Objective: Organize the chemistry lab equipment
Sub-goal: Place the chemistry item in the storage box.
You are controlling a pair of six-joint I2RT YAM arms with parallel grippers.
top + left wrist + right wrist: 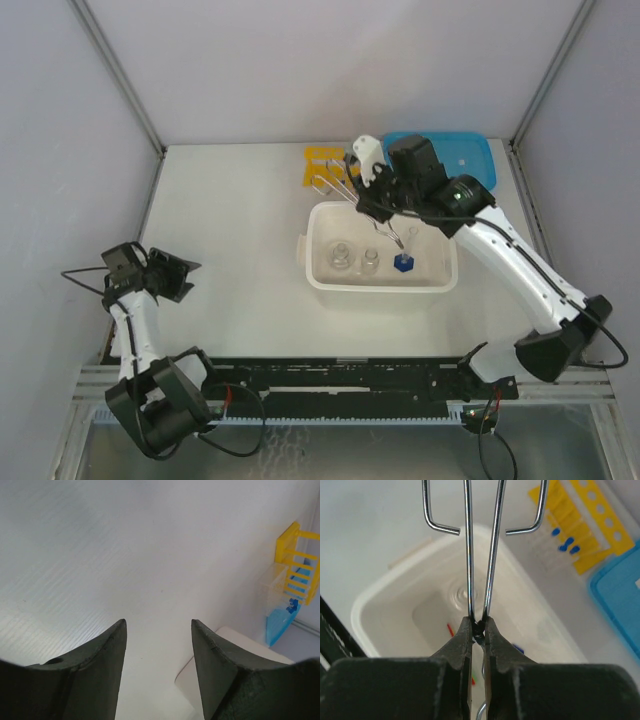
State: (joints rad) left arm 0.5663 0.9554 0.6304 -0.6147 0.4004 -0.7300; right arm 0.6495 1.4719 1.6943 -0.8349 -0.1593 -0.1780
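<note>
- R gripper pinched tight on thin metal tongs, held up over white tub, prob. to drop them in w/ the glass bits.
- L gripper apart, holding nothing, waits far off.

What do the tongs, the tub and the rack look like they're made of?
Tongs: thin bare metal wire, shiny, with bright glints along the rods; likely steel. Tub: white plastic by the look, smooth, slightly translucent, with a thick rounded rim. Rack: opaque yellow plastic, apparently moulded, with rows of holes.
</note>
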